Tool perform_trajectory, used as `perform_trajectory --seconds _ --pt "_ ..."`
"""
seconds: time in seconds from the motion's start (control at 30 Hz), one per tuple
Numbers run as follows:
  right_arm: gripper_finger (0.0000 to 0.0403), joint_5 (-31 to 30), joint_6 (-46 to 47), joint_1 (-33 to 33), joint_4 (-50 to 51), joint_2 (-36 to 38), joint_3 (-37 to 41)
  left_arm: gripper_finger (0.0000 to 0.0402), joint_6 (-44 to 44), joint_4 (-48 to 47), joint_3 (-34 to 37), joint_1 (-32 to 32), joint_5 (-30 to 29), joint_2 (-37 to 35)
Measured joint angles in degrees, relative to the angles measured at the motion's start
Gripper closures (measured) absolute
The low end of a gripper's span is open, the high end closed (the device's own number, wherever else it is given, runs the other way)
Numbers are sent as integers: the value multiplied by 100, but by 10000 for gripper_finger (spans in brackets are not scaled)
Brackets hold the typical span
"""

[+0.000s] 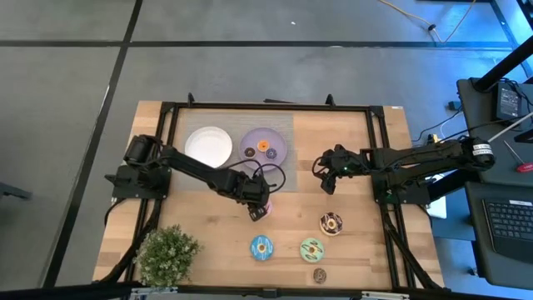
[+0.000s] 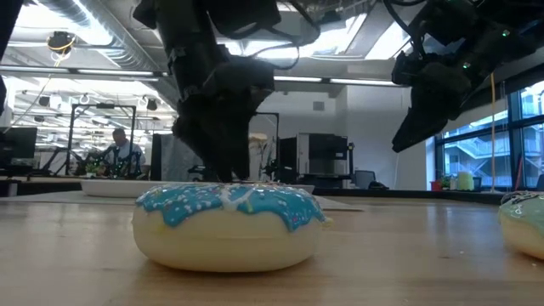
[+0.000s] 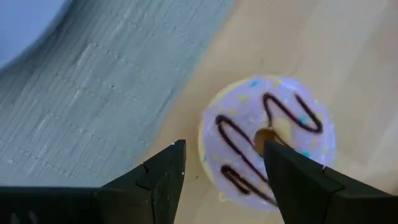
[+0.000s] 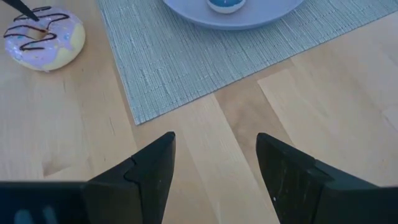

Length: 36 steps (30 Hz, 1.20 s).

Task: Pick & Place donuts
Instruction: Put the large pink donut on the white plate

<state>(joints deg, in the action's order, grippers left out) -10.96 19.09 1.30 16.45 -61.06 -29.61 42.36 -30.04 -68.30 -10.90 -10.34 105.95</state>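
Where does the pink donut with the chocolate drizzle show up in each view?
High view: pink donut under the left gripper, just off the grey mat.
Low view: not visible; the blue donut fills the foreground.
Left wrist view: pink donut between the open fingers, one tip in its hole.
Right wrist view: upper left corner.
Shared landmark: the mat's edge beside it.

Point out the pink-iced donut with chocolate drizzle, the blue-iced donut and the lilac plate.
Pink-iced ring donut with chocolate drizzle [image 3: 267, 146]: left wrist view, on its icing.
Blue-iced ring donut with sprinkles [image 2: 228, 225]: low view, on its side.
Round lilac plate [image 1: 277, 152]: high view, on its bare rim.
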Motion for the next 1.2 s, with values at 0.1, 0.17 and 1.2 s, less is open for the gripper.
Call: perform_trajectory --seconds 0.1,0.17,1.2 --pt "177 2 -2 0 -12 0 2 192 65 -30 2 -28 62 63" --pt "177 0 1 0 -42 -2 2 192 145 21 -3 -32 -35 75" --pt "177 -2 -4 0 -103 -2 2 299 179 65 -3 141 480 436"
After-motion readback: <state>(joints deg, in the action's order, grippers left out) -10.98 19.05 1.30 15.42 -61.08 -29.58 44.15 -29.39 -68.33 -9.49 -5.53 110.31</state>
